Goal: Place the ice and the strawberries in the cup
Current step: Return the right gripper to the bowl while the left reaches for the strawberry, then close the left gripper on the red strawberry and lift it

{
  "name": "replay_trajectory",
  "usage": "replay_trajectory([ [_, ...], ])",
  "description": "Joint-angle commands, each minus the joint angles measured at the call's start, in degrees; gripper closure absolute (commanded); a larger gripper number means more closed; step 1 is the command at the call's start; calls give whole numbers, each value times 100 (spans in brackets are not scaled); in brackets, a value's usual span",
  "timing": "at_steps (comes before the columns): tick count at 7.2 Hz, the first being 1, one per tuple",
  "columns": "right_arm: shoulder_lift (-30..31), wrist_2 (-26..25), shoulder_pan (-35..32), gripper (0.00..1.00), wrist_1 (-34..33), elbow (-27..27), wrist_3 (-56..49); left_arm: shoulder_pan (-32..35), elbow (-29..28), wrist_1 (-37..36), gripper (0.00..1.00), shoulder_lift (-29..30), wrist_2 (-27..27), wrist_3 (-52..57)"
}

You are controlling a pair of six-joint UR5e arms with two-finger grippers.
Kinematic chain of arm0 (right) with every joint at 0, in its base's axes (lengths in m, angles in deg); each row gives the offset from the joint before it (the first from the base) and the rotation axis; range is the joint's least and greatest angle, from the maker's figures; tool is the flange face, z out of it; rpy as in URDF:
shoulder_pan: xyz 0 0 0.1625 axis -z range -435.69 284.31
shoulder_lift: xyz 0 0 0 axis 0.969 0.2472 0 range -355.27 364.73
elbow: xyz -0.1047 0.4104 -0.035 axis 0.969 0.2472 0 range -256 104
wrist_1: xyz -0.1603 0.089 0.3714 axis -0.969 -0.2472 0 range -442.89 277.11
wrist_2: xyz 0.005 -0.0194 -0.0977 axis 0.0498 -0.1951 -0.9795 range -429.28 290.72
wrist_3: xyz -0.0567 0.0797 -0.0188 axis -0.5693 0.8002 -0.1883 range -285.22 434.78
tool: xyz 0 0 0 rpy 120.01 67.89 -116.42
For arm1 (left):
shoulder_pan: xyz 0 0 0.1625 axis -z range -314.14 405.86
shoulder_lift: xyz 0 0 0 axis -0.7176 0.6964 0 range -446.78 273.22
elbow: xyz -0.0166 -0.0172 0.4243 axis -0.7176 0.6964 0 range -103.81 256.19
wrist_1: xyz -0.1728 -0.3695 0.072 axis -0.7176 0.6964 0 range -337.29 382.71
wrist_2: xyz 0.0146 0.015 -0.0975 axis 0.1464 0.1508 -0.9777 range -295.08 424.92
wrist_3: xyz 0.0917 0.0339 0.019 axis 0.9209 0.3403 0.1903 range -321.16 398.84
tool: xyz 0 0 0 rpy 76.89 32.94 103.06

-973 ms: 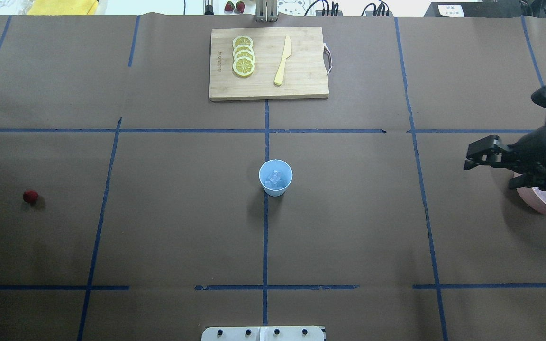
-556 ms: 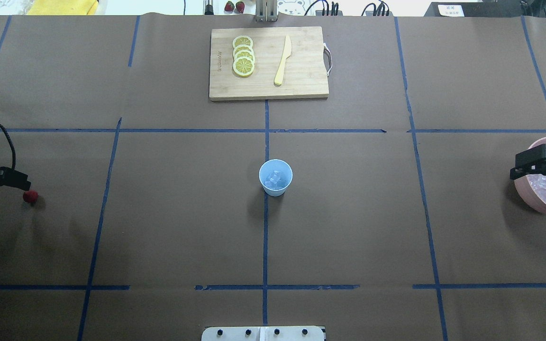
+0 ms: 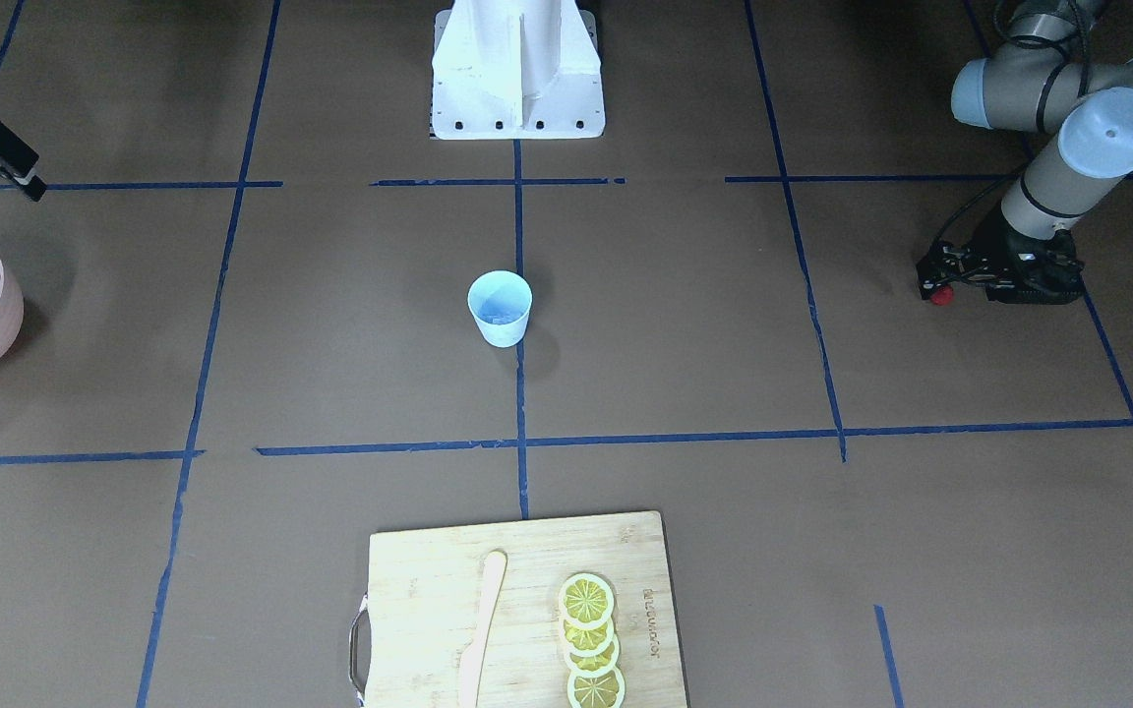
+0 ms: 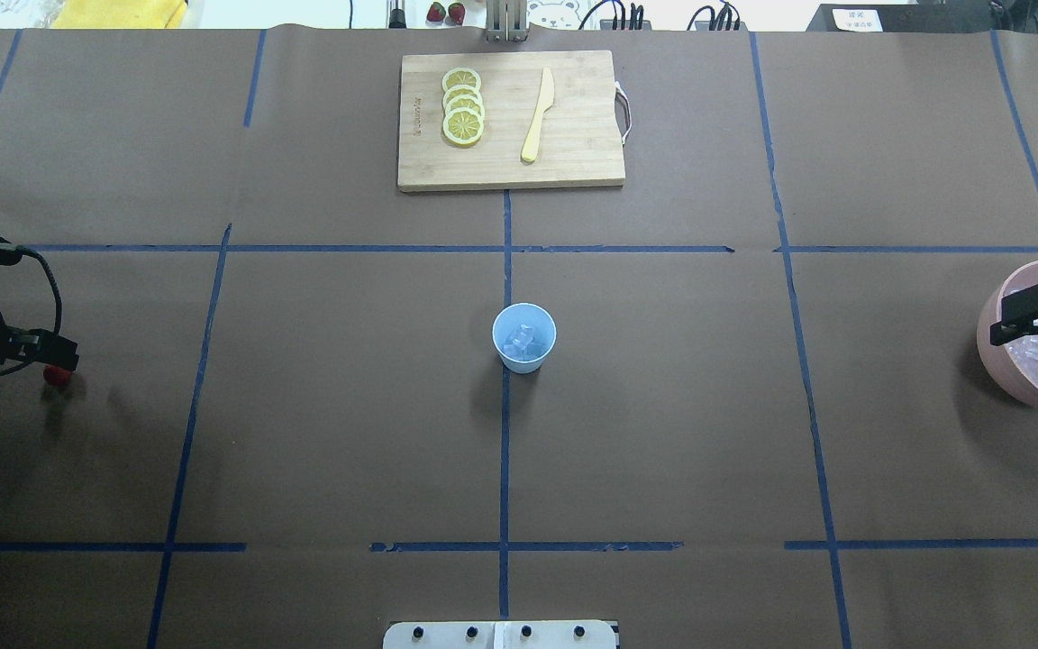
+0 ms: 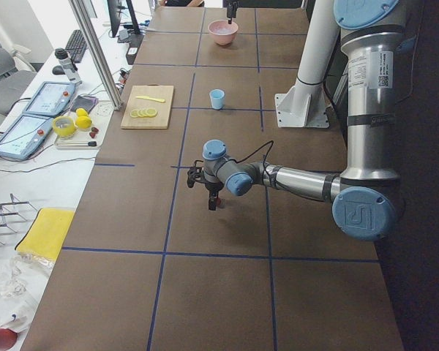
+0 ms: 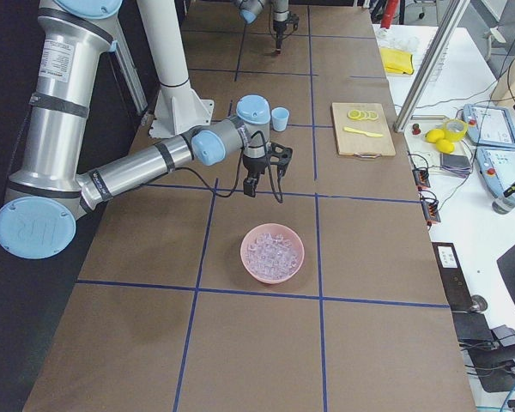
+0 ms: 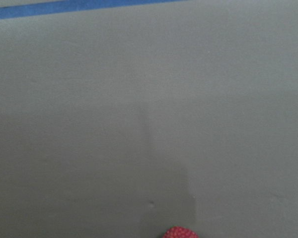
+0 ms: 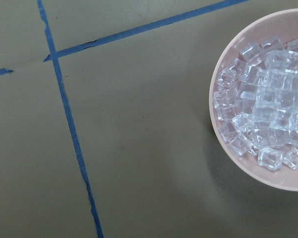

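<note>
Presently done: ice (image 4: 523, 341) is seen inside the cup (image 4: 524, 359), so the ice step is judged at least partly complete.
Outstanding: the strawberry (image 4: 54, 376) has not been put in the cup; it lies on the desk (image 4: 348, 406) at the robot's far left, well apart from the cup.
Cup position: upright at the desk's middle, on a blue tape line.
Left fingers (image 4: 61, 357): lowered right at the strawberry. Whether they are spread, clenched or touching the berry cannot be told from these views. In the left wrist view only the berry's top is caught, at the lower edge.
Right fingers (image 4: 1034, 308): seen spread apart with nothing held, raised near the pink bowl (image 4: 987, 356), which is full of spare ice cubes.
Step in hand: judged to be the pick-up of the strawberry.
Surface: brown paper covering, marked into squares by blue tape (image 4: 505, 451).
Other items: a wooden cutting board (image 4: 573, 162) at the far edge, bearing lemon slices (image 4: 463, 119) and a pale knife (image 4: 537, 117).
Room: a side bench is noted with touch-screen tablets (image 5: 51, 99), a yellow cloth (image 5: 47, 234) and cables.
</note>
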Motion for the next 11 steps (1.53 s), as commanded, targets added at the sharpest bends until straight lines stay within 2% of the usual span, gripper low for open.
replay_trajectory([
  [1,1,-8,4,0,6,-1,-3,-48,-25,2,11,13,-11,2],
  [5,-25,1,13,0,-12,52,-3,-136,-42,-16,18,13,-37,2],
  [6,-26,1,13,0,6,52,-3,-136,-42,-16,29,13,-38,2],
  [9,-52,1,13,0,6,43,-3,-136,-51,-16,91,30,-37,20],
  [10,-52,1,13,0,-12,43,-3,-136,1,-7,100,30,-55,20],
  [11,-52,-8,13,0,6,61,-3,-118,236,-7,100,30,-99,11],
])
